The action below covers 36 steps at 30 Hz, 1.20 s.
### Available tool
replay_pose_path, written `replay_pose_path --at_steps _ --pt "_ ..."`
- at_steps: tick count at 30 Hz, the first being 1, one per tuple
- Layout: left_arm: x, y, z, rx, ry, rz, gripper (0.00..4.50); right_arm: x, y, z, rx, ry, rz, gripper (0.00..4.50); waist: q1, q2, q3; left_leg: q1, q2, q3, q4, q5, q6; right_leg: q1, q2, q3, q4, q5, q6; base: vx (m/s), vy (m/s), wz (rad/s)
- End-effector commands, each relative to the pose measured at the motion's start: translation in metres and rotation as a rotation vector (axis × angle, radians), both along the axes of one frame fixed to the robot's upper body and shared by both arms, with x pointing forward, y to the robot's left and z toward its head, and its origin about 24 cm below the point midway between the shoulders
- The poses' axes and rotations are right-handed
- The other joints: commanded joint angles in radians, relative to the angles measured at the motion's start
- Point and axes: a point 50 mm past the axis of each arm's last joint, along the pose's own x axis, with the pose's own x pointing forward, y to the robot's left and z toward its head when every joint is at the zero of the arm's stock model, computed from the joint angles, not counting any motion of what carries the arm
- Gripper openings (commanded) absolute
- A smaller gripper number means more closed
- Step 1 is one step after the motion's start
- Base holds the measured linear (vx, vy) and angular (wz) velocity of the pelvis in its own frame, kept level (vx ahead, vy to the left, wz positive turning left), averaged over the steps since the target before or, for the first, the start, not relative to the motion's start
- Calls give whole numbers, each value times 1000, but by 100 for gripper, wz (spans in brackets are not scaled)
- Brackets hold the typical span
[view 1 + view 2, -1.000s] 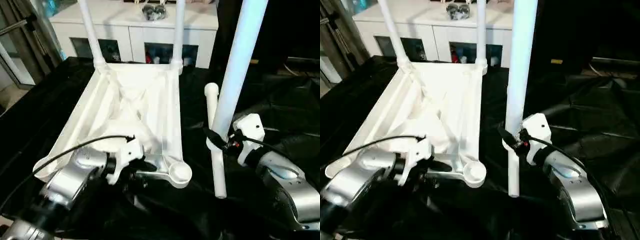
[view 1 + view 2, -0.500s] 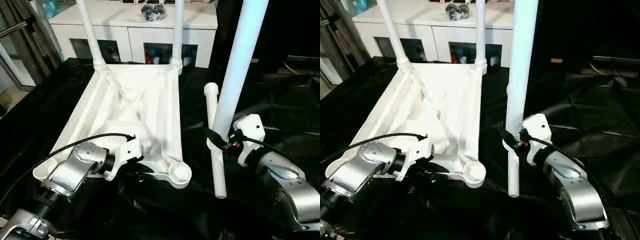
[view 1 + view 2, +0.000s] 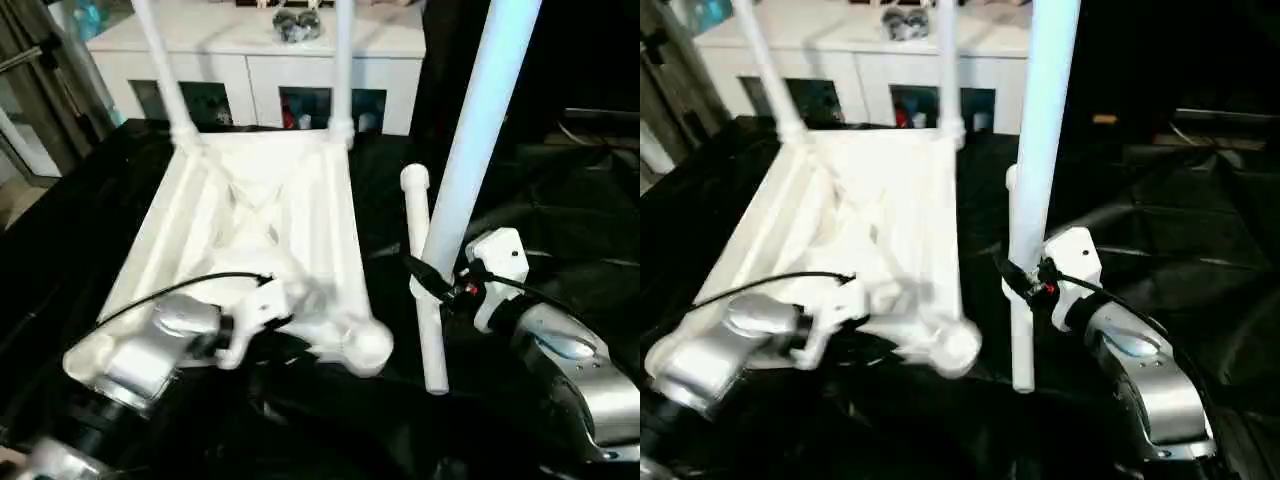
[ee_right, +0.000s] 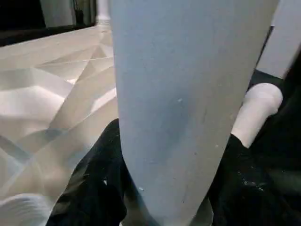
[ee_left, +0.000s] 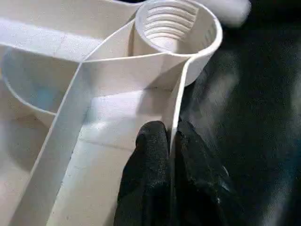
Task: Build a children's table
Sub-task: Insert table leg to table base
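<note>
The white tabletop (image 3: 250,210) lies upside down on the black cloth, ribs up. Two white legs (image 3: 160,60) (image 3: 343,60) stand in its far corner sockets. My left gripper (image 5: 171,134) is shut on the thin rim wall beside the near right socket (image 5: 171,23), one finger inside the rim and one outside. That socket (image 3: 365,345) holds no leg. To the right of the tabletop, my right gripper (image 3: 440,285) is shut on a third leg (image 3: 480,110), held upright and leaning slightly. A fourth leg (image 3: 432,350) lies on the cloth just behind it.
A white glass-door cabinet (image 3: 260,60) stands behind the table's far end. Crumpled black cloth (image 3: 560,200) covers the work surface on all sides. A metal door frame (image 3: 20,140) shows at the far left.
My left gripper's fingers have closed onto the tabletop's rim by the near right socket, and that near corner now looks blurred. The right arm and its leg have stayed put.
</note>
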Motion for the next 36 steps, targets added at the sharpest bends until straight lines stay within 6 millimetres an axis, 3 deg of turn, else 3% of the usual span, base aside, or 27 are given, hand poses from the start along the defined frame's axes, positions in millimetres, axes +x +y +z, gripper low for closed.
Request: replay_pose_path --at_steps 1,2,3,7,14,16,18,19,20,25,26,27,29,33,36 --pt "3 12 3 -37 0 173 0 1 4 7 23 -16 27 189 12 -20 -51 -19 41 -21 -66 -83 59 69 -77 42 -75 -205 -196 0 0 0" --pt "2 10 4 -44 -2 192 0 1 5 7 28 -14 33 189 6 -20 -53 -19 42 -21 -64 -82 60 70 -78 42 -75 -210 -193 0 0 0" --pt "0 7 4 -44 -7 204 0 2 7 7 34 -11 39 189 4 -31 -52 -20 40 -20 -64 -77 65 68 -76 41 -78 -214 -188 0 0 0" --pt "1 0 6 -22 -52 274 0 5 14 8 59 -6 57 189 0 -25 -53 -17 39 -19 -60 -69 87 61 -71 40 -79 -216 -191 0 0 0" --pt "9 -5 6 -27 -108 299 0 20 31 14 147 18 78 189 0 -21 -56 -13 40 -19 -60 -52 91 57 -69 41 -74 -172 -203 0 0 0" --pt "9 -6 3 -14 -103 284 0 24 37 12 154 40 101 189 7 -20 -58 -13 41 -19 -59 -32 92 58 -71 41 -70 -142 -207 0 0 0" --pt "9 -6 1 6 -96 273 0 26 41 9 159 66 123 189 12 -28 -60 -13 41 -17 -58 -19 97 58 -69 41 -67 -113 -213 0 0 0" --pt "8 -6 -2 15 -85 264 0 28 44 7 164 86 135 189 16 -24 -59 -12 42 -17 -58 -17 97 57 -72 42 -66 -113 -218 0 0 0" --pt "9 -6 -3 22 -82 260 0 32 46 5 162 98 142 189 16 -32 -58 -13 41 -15 -58 -25 97 56 -71 41 -67 -124 -219 0 0 0" --pt "8 -9 -5 11 -77 223 0 39 52 1 163 125 161 189 23 -30 -56 -9 43 -15 -60 -43 74 54 -74 44 -70 -177 -205 0 0 0" --pt "8 -9 -4 6 -76 207 0 42 53 -1 162 141 167 189 22 -43 -56 -12 44 -14 -60 -33 77 57 -74 44 -68 -159 -202 0 0 0" --pt "8 -10 -4 0 -81 192 0 45 56 -3 161 163 179 189 23 -46 -57 -12 43 -14 -61 -29 78 58 -75 43 -64 -155 -203 0 0 0" --pt "9 -11 -4 -2 -85 184 0 47 58 -4 160 177 187 189 23 -39 -55 -9 41 -13 -59 -40 77 52 -76 43 -69 -183 -207 0 0 0" --pt "9 -12 -5 -7 -76 164 0 51 66 -10 113 213 235 189 26 -46 -53 -9 45 -12 -62 -43 70 52 -76 44 -69 -193 -199 0 0 0" --pt "9 -13 -5 -14 -65 162 0 52 69 -15 72 232 264 189 31 -43 -55 -8 46 -13 -62 -37 65 51 -76 44 -66 -188 -197 0 0 0"
